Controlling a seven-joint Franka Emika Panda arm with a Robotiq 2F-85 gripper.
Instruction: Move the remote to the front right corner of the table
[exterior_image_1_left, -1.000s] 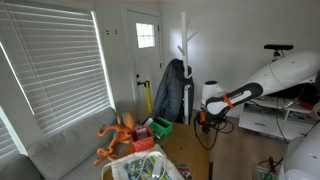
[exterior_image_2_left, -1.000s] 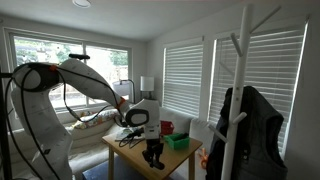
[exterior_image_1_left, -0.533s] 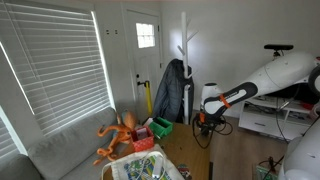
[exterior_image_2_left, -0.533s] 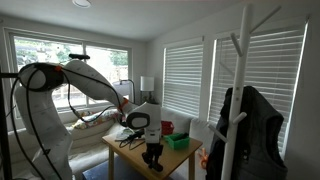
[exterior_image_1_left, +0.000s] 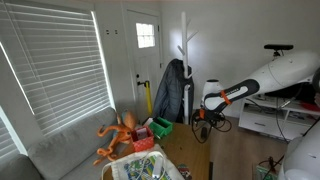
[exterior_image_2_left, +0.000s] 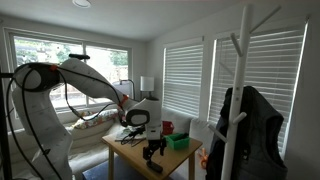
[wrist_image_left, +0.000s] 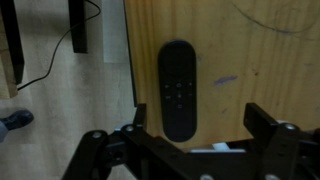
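Closest to the wrist camera, the black two-fingered gripper (wrist_image_left: 197, 125) is spread wide and holds nothing. One dark finger (wrist_image_left: 135, 135) stands on each side of the near end of the slim black oblong remote (wrist_image_left: 178, 90), and neither appears to touch it. The remote lies flat on the medium-brown wooden table (wrist_image_left: 260, 50), lengthwise along the table edge and just inside it, buttons up. Past that edge is pale plank flooring (wrist_image_left: 60, 100) with a thin black cable (wrist_image_left: 55, 55) trailing over it. In an exterior view the gripper (exterior_image_2_left: 153, 149) hangs low over the table (exterior_image_2_left: 122, 147), and compared with half a second ago it seems to have shifted slightly, perhaps a touch higher. The remote is visible there as a dark oblong beneath the gripper. Just behind sits a green plastic bin (exterior_image_2_left: 178, 142). In an exterior view the white robot arm (exterior_image_1_left: 285, 72) reaches in from the side. Farther off, an orange plush octopus (exterior_image_1_left: 118, 135) rests on the grey couch (exterior_image_1_left: 60, 150), unchanged, below white slatted blinds (exterior_image_1_left: 55, 60).
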